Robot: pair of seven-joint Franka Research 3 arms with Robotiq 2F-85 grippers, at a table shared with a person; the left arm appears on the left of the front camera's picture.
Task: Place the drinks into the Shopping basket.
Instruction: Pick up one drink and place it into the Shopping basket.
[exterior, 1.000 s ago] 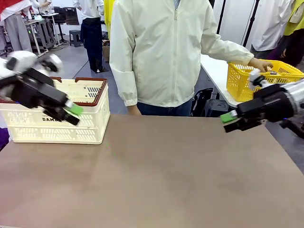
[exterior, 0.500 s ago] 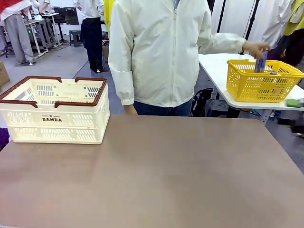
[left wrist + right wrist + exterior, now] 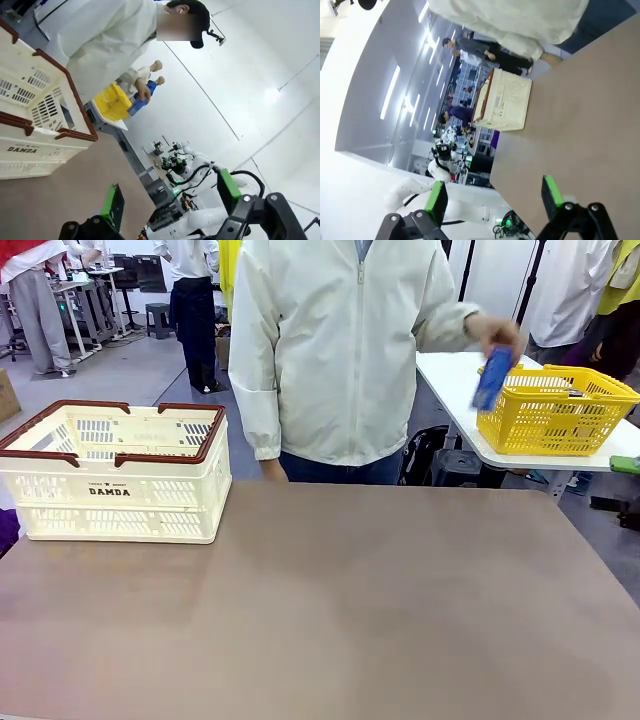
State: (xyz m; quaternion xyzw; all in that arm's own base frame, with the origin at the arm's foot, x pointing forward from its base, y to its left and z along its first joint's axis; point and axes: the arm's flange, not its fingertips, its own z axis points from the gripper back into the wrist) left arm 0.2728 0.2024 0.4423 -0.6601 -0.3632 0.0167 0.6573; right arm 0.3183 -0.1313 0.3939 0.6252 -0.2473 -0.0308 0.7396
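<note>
Both green pads [image 3: 113, 206] of the left gripper [image 3: 170, 197] stand wide apart with nothing between them. The right gripper [image 3: 494, 199] is spread just as wide and is just as empty. It looks across the brown table [image 3: 330, 610] toward the far left corner. Both arms seem to be held back off the table's sides, probably because no drink lies within reach.

One blue can [image 3: 492, 378] is in the person's hand [image 3: 497, 332]. It is tilted in the air just left of the yellow mesh basket [image 3: 555, 420], which rests on the white side table [image 3: 450, 380] at the far right (the can is likely on its way to the brown table). The Shopping basket [image 3: 110, 485] sits at the table's far left with its open top up, ready to receive cans. The part of its inside that can be seen looks bare, so I judge the task is barely begun.
</note>
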